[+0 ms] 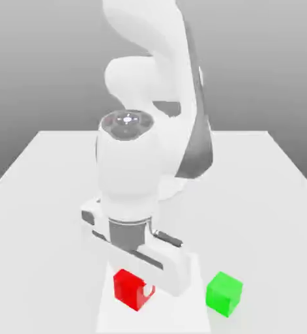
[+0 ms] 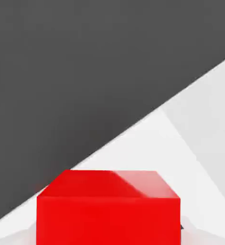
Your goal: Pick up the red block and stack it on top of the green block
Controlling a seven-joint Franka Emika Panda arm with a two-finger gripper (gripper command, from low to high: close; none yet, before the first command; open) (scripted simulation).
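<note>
The robot arm (image 1: 143, 163) bends low over the near part of the white counter (image 1: 45, 196). Its pincer (image 1: 145, 287) is down at the red block (image 1: 130, 287). The red block sits near the front edge of the counter, on the exterior view's left of the green block (image 1: 223, 293). The two blocks are apart, with a strip of bare counter between them.

In the hand view the red block (image 2: 109, 210) is very close and sits in the middle of the bottom edge. That makes sense, because the hand needs the block straight under it to grab it well.

I cannot tell if the pincer is wide or narrow, or if it grips the block yet. The arm covers that part.

The red block looks like it is resting on the counter, so I think the job is at the grabbing step. The green block sits alone with nothing on top, waiting. Next, the red block needs a firm squeeze, a lift, and a move over to the green one.
</note>
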